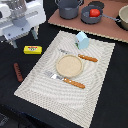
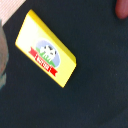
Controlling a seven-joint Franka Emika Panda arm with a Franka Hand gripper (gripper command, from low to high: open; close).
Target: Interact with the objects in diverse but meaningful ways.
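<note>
My gripper (image 1: 23, 38) hangs at the exterior view's upper left, open, with nothing between its fingers. Just below it on the black table lies the flat yellow box (image 1: 32, 49), and it fills the wrist view as a yellow box (image 2: 45, 47) with a cow label; one finger shows at the left edge there. The brown sausage (image 1: 18, 71) lies nearer the front, and its end (image 2: 121, 7) shows at the wrist view's edge. The pale blue carton (image 1: 82, 40) stands on the far part of the placemat. The red tomato (image 1: 94, 12) sits in a grey pan at the back.
A striped placemat (image 1: 100, 75) holds a round wooden plate (image 1: 68, 65), a fork (image 1: 65, 80) and a knife (image 1: 80, 56). On a board at the back stand a grey pot (image 1: 68, 7), the pan (image 1: 90, 19) and a bowl (image 1: 123, 17).
</note>
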